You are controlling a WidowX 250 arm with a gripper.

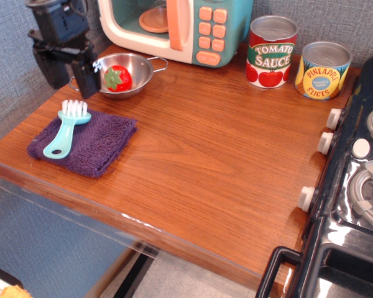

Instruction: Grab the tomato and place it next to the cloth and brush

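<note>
The tomato (117,77), red with a green leafy top, lies in a small silver bowl (140,63) at the back left of the wooden counter. The dark purple cloth (94,144) lies near the front left edge. The teal brush (66,128) lies on the cloth, with its white bristles pointing to the back. My black gripper (71,87) hangs above the counter just left of the bowl and behind the cloth. Its jaws stand apart and hold nothing.
A toy microwave (174,28) stands behind the bowl. A Tomato Sauce can (271,53) and a pineapple slices can (322,70) stand at the back right. A black toy stove (354,186) borders the counter on the right. The grey wall is close behind my gripper.
</note>
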